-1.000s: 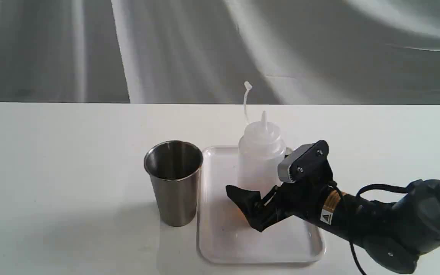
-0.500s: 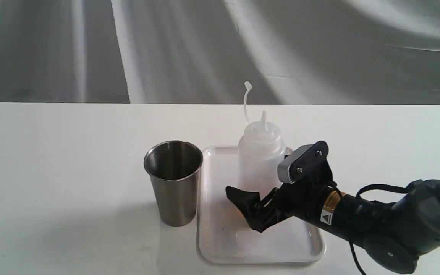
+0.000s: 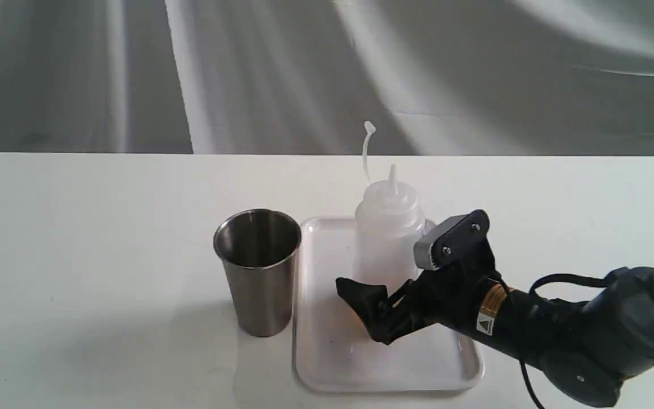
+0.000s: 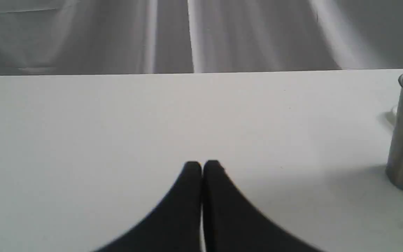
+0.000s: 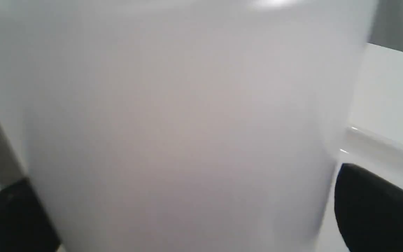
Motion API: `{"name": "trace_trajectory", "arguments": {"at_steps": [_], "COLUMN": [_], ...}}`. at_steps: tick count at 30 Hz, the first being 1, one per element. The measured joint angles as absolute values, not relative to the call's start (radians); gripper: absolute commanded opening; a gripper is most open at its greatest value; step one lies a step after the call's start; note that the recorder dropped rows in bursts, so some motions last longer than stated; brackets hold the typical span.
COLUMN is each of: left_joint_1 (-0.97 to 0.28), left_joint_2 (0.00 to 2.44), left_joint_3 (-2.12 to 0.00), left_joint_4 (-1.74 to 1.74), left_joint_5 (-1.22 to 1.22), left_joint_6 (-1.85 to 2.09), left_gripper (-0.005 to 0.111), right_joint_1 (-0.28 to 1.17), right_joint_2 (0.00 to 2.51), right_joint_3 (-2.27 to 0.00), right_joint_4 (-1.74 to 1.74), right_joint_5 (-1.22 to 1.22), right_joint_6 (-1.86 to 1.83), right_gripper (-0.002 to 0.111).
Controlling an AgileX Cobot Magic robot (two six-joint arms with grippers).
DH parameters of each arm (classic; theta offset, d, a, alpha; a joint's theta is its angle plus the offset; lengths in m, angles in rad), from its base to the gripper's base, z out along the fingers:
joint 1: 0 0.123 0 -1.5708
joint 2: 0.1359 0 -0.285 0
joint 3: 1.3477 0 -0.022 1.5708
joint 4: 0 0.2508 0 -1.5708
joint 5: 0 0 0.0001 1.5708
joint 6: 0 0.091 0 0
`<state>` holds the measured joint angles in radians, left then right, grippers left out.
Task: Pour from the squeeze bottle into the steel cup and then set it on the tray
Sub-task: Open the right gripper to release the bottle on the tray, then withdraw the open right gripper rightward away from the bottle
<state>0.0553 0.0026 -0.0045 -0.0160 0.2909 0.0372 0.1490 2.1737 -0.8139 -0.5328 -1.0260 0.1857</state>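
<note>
The squeeze bottle (image 3: 386,233) stands upright on the tray (image 3: 327,352), towards its far edge. The right gripper (image 3: 388,271) has its jaws spread wide around the bottle's lower body, gripping nothing; in the right wrist view a black finger (image 5: 369,203) sits clear of the bottle wall. To me this looks like the set-down step with the bottle let go, though I cannot see into the steel cup (image 3: 259,278) to confirm a pour. The next move calls for a straight retreat that doesn't nudge the light bottle. The left gripper (image 4: 201,166) is pressed shut and empty over the table (image 3: 105,255). The bottle is cloudy soft plastic with a cone nozzle (image 3: 393,173) and thin cap strap (image 3: 365,147). The cup, just beside the tray, is tapered brushed steel; the tray is glossy white with a low rim.
</note>
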Motion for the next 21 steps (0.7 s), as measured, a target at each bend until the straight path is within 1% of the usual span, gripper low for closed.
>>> {"name": "trace_trajectory", "arguments": {"at_steps": [18, 21], "left_joint_1": [0.055, 0.055], "left_joint_2": [0.003, 0.003], "left_joint_3": [-0.004, -0.004], "left_joint_4": [-0.016, -0.016], "left_joint_5": [0.291, 0.291], "left_joint_6": [0.037, 0.037], "left_gripper": [0.0, 0.0], "right_joint_1": [0.149, 0.149], "right_joint_2": [2.042, 2.012], "right_joint_3": [-0.687, -0.675], "right_joint_4": [-0.536, -0.535], "right_joint_5": [-0.978, -0.941], "right_joint_6": [0.157, 0.157], "right_gripper": [0.101, 0.101]}}
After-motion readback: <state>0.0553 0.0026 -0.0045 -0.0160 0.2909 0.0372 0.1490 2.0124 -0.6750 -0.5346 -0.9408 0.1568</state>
